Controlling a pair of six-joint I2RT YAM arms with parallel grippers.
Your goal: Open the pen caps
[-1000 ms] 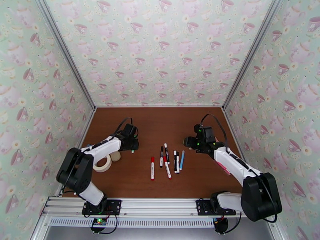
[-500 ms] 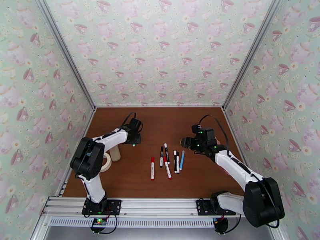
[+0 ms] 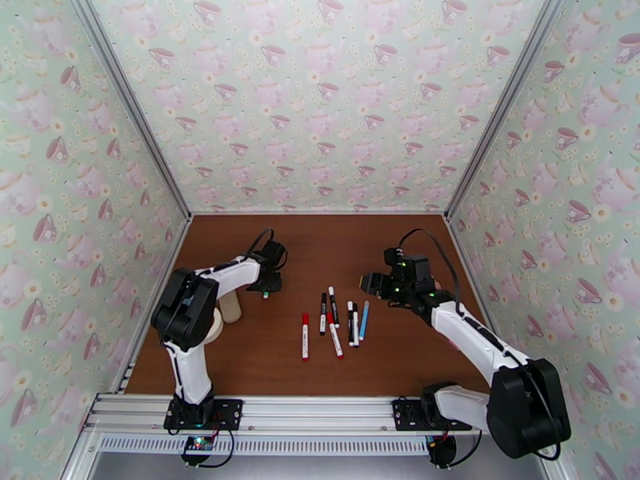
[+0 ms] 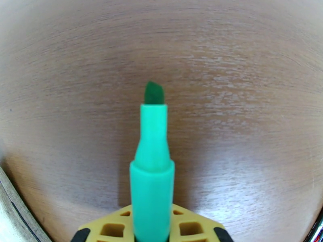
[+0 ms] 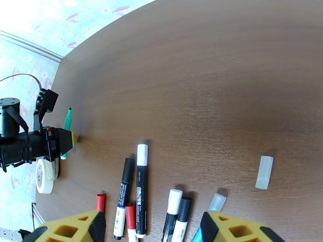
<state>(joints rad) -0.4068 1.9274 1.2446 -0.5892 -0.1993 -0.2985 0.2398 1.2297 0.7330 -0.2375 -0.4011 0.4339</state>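
- 7 slim marker pens (image 3: 334, 320) lie in a loose row mid-way across the brown wooden surface (image 3: 256, 362). None has shifted over the last second, and as far as the right wrist view shows, every one is still capped.
- At the near left, the white tape roll (image 3: 210, 326) and the beige cylinder (image 3: 232, 308) sit where they were. The left arm's elbow has swung right and now stands partly over the roll.
- The right pincer (image 3: 370, 282) has drifted slightly left and hovers just beyond the right end of the row. It is released, its fingers spread a touch wider than before with nothing between them.
- To the right of the row, 1 translucent stubby plastic cap (image 5: 264, 172) lies alone on the surface.
- The left pincer (image 3: 267, 288) has edged a little farther away and stays clenched on a green plastic marker (image 4: 152, 174). The marker's chisel tip is bare and points away toward the back.
- Judgement: the loose cap probably belongs to the green marker, so 1 pen is open and 7 remain. The right pincer looks free to go for the next pen, while the left must first put the green marker down.
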